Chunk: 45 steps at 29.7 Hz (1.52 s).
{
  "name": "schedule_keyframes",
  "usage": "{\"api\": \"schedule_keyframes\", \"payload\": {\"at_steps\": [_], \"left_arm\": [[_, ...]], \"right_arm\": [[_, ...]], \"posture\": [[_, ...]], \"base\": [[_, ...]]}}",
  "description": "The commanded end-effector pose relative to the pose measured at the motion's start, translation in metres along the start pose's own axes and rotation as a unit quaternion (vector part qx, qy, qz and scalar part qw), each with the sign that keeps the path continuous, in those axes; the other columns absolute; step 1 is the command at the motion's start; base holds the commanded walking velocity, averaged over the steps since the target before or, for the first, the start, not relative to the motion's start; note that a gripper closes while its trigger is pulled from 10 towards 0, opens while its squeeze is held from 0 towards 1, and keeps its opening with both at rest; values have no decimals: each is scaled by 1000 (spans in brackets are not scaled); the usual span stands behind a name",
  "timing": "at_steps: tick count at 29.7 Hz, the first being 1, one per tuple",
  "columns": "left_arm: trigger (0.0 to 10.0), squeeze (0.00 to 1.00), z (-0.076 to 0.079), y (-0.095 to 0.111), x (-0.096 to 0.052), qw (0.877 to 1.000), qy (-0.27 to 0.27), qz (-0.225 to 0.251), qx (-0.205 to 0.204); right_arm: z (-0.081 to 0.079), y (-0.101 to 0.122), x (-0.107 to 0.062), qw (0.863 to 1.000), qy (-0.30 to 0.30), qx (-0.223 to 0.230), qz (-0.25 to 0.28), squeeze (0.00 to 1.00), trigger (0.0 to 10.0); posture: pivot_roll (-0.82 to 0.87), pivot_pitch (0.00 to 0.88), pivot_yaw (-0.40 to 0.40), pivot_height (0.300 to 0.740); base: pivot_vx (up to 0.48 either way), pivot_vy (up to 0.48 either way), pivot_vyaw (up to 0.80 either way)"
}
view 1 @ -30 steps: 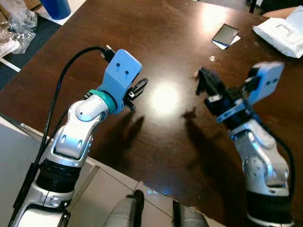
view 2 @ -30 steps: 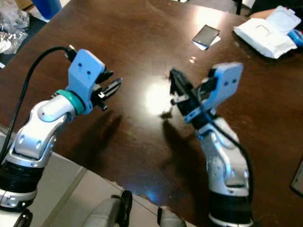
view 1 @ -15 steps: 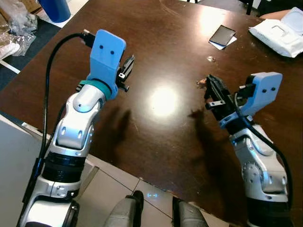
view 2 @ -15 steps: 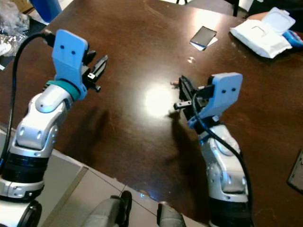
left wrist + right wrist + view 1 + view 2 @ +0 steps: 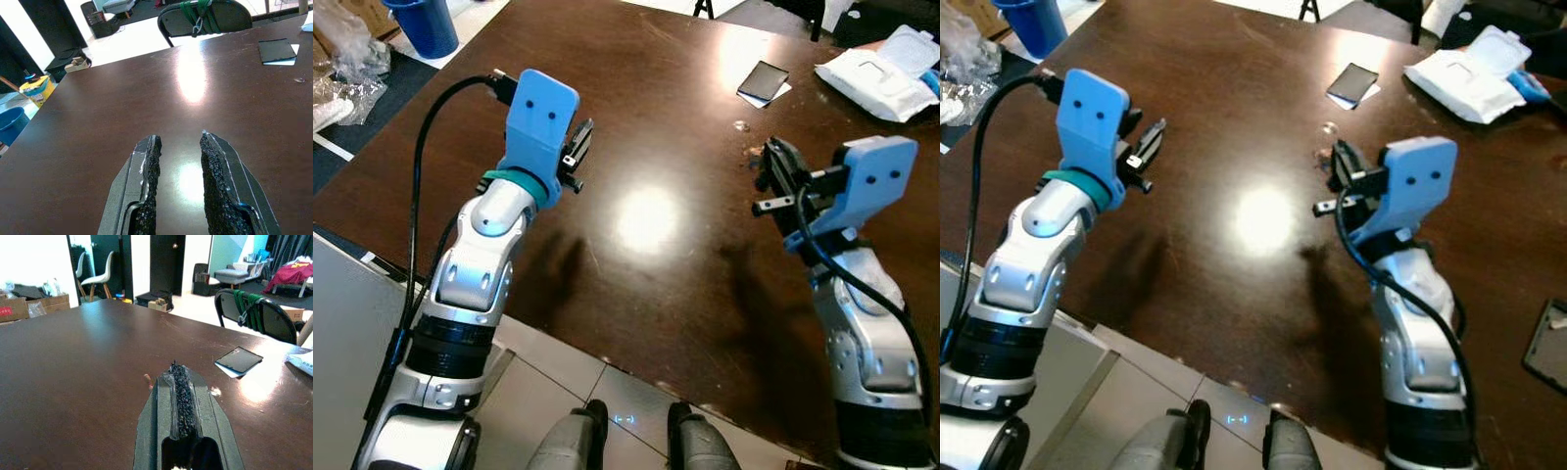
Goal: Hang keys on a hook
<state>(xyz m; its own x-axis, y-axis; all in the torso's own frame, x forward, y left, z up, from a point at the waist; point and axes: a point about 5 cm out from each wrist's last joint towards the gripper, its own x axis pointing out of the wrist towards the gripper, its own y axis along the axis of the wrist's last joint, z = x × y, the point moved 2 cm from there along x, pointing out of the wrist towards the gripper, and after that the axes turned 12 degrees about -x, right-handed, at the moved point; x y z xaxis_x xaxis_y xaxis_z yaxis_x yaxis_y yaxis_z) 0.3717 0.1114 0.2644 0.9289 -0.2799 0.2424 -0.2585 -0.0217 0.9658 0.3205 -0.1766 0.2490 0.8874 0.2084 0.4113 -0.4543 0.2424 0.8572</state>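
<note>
Keys are hard to make out: a small glinting object (image 5: 740,125) lies on the dark wooden table (image 5: 636,88), toward its far edge and near a flat black slab (image 5: 763,78) resting on white paper. It is too small to tell its long axis or which way it points. The right gripper (image 5: 179,382) is raised over the table's right side with its fingers pressed together. A tiny reddish bit (image 5: 148,380) shows just beside its tip; I cannot tell whether it is held. The left gripper (image 5: 178,142) hangs above the table's left part, fingers apart with nothing between them. A white wipes packet (image 5: 876,73) sits by the far right corner.
</note>
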Motion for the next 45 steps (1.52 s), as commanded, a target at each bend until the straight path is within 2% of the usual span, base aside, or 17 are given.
{"api": "schedule_keyframes", "payload": {"at_steps": [1, 4, 7, 12, 21, 26, 27, 28, 32, 33, 38, 40, 45], "left_arm": [[10000, 0, -9, -9, -1, 1000, 15, -11, 2], [10000, 0, -12, -10, 1, 1000, 16, -12, 1], [10000, 0, -20, -15, 2, 999, 27, -22, -4], [10000, 0, -24, -12, 4, 999, 27, -19, -6], [10000, 0, -27, -8, 5, 1000, 22, -19, 11], [10000, 0, -36, -6, 3, 999, 42, -14, 11], [10000, 0, -36, -6, 3, 999, 42, -14, 11], [10000, 0, -34, -6, 0, 999, 36, -8, 6], [10000, 0, -31, -6, -3, 1000, 30, -4, 4], [10000, 0, -31, -5, -4, 999, 37, 2, 0], [10000, 0, -31, -5, -6, 999, 48, 9, -14], [10000, 0, -26, -5, -7, 999, 33, 13, -26], [10000, 0, -28, -1, -4, 999, 23, 22, -17]], "right_arm": [[-7, -3, -3, 1000, 3, -1, -3, 0, 10000], [-8, -3, -3, 1000, -2, -3, -2, 0, 10000], [-10, 0, -10, 1000, 3, -15, -1, 0, 10000], [-8, 0, -17, 1000, -1, -20, -5, 0, 10000], [-19, -1, -11, 1000, 4, -6, 1, 0, 10000], [-22, -4, -14, 1000, 13, -15, -8, 0, 10000], [-22, -4, -14, 1000, 13, -15, -8, 0, 10000], [-22, -5, -15, 1000, 18, -19, -11, 0, 10000], [-21, -6, -15, 999, 21, -23, -13, 0, 10000], [-21, -6, -10, 999, 26, -25, -14, 0, 10000], [-22, -1, 4, 999, 38, -27, -4, 0, 10000], [-21, 3, 13, 999, 39, -31, 8, 0, 10000], [-22, -2, 12, 999, 25, -38, -5, 0, 10000]], "posture": [[-95, 107, 161, 740], [-100, 106, 163, 740], [-155, 124, 191, 740], [-152, 127, 199, 740], [-115, 129, 209, 740], [-110, 139, 185, 740], [-110, 139, 185, 740], [-99, 136, 143, 740], [-99, 136, 143, 740], [-83, 135, 106, 740], [-88, 127, 109, 740], [-86, 112, 128, 740], [-91, 127, 132, 740]], "base": [[0, 0, 0], [0, 0, 0], [0, 0, 0], [0, 0, 0], [0, 0, 0], [0, 0, 0], [0, 0, 0], [0, 0, 0], [0, 0, 0], [0, 0, 0], [0, 0, 0], [0, 0, 0], [0, 0, 0]]}}
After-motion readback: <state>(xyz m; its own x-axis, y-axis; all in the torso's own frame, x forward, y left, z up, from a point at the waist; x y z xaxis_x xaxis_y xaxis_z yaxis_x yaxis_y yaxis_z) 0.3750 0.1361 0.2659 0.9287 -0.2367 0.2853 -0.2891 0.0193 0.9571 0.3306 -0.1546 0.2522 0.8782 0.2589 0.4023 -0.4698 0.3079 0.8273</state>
